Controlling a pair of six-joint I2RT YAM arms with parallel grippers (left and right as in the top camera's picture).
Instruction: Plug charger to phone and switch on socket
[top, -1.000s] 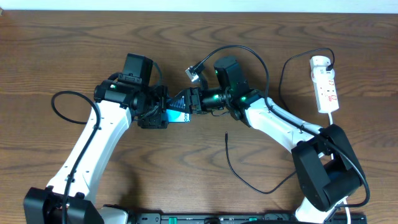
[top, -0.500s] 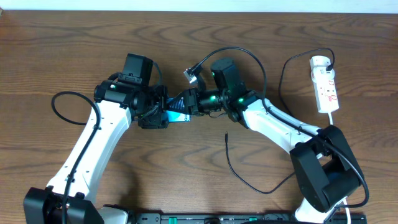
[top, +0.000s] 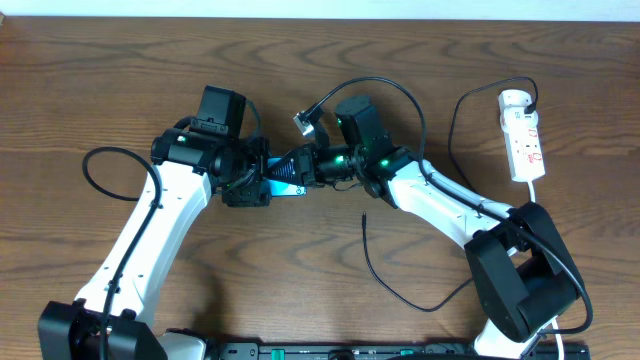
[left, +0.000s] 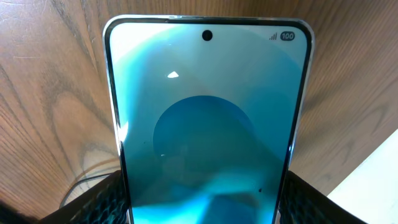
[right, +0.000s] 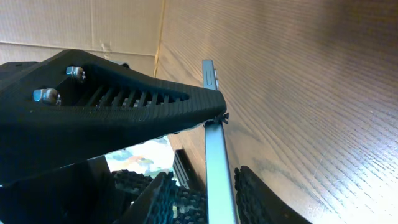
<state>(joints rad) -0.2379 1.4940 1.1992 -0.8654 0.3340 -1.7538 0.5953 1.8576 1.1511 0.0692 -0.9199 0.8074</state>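
Observation:
The phone (top: 285, 186), with a light blue screen, is held well above the table between the two arms. My left gripper (top: 262, 183) is shut on its lower end; in the left wrist view the phone (left: 205, 124) fills the frame between my fingers (left: 202, 193). My right gripper (top: 305, 168) is closing on the phone's other end; the right wrist view shows its thin edge (right: 211, 143) between my pads (right: 214, 190). The charger (top: 385, 285) lies loose on the table, its small tip (top: 364, 214) right of the phone. The socket (top: 522, 135) lies at the far right.
The charger's cable runs down, round the right arm's base and up to a black plug (top: 530, 95) at the socket's top end. A thick black robot cable (top: 100, 170) loops left of the left arm. The left gripper's finger (right: 124, 112) fills the upper right wrist view.
My right arm has shifted a little to the left, closer onto the phone. The left arm, phone, charger and socket have stayed put.

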